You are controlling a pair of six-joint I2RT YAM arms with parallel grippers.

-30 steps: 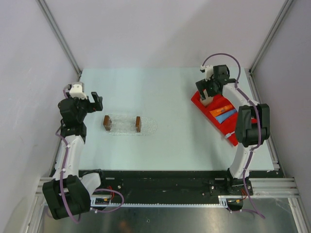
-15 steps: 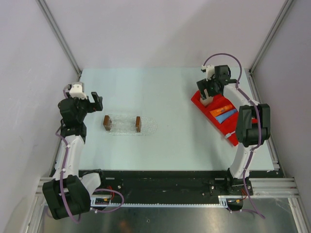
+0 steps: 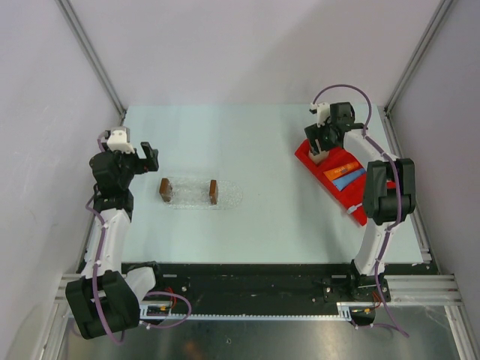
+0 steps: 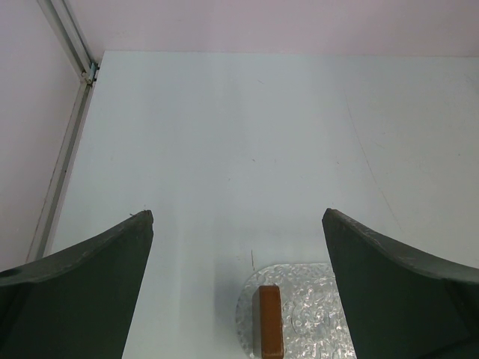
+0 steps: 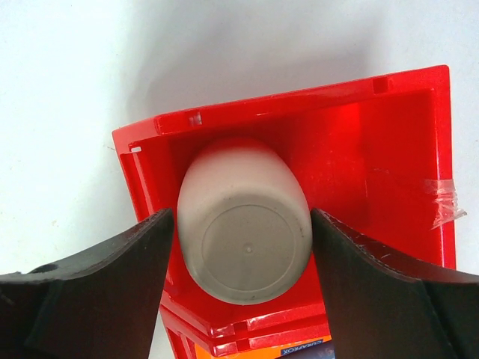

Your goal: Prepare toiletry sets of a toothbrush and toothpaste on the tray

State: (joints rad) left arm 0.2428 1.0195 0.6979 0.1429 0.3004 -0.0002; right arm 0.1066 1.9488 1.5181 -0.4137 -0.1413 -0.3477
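Observation:
My right gripper (image 3: 321,145) reaches down into the far end of the red bin (image 3: 355,204). In the right wrist view its open jaws (image 5: 241,213) flank a beige cup (image 5: 243,228) standing on end, the fingers close against both sides. The orange toothpaste (image 3: 338,169) and the blue one (image 3: 347,180) lie in the bin's middle part; an orange edge (image 5: 247,351) shows below the cup. The clear oval tray (image 3: 229,193) lies left of centre. My left gripper (image 4: 237,217) hovers open, behind and to the left of the tray (image 4: 314,314). No toothbrush is in view.
A clear rack with two brown end blocks (image 3: 165,189) (image 3: 214,191) stands on the tray; one block (image 4: 269,329) shows in the left wrist view. The red bin's walls (image 5: 374,149) closely surround the cup. Frame rails run along the table's left and right edges.
The right gripper's jaws have narrowed around the beige cup. The left arm has not moved.

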